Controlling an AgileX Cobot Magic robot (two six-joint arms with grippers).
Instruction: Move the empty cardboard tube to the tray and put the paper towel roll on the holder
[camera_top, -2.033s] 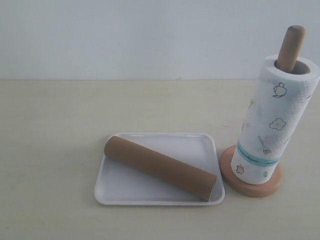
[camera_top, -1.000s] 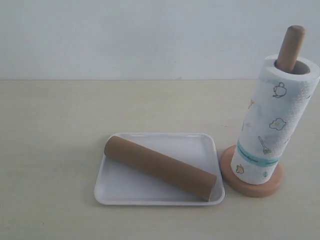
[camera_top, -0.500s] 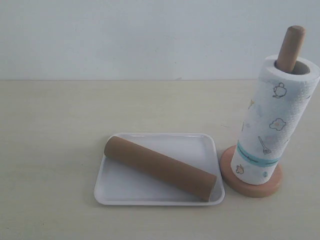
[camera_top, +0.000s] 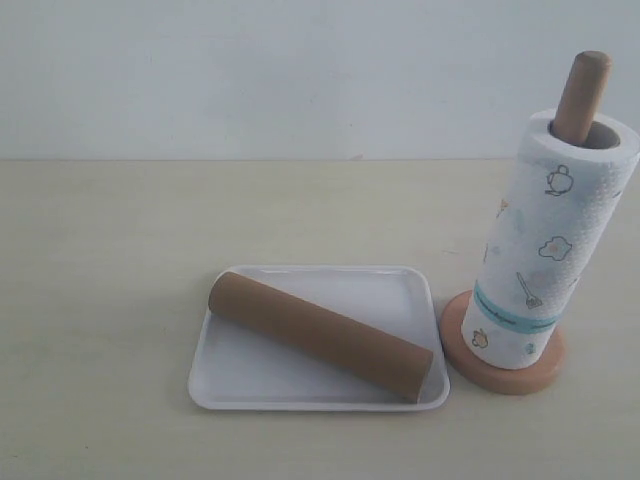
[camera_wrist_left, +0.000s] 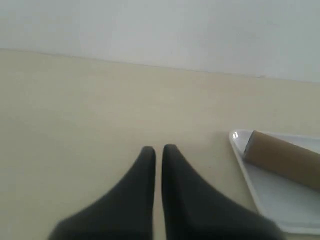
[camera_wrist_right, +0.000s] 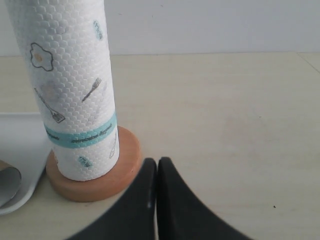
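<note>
At the left, the left gripper has its jaws together, empty; the smooth brown cardboard tube lies slantwise in the shallow white plastic tray. At the right, the embossed paper towel roll sits on the wooden holder, near the right gripper, closed and empty. Both steps seem finished; nothing more needs grasping.

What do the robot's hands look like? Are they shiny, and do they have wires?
Each one is a plain black tool with two smooth fingers, wide at the back and narrowing to a rounded tip, a bit like a bird's beak. The left tool and the right tool look alike. They are dull rather than shiny, and no wires, stickers or writing show. The arms behind them are out of view.
</note>
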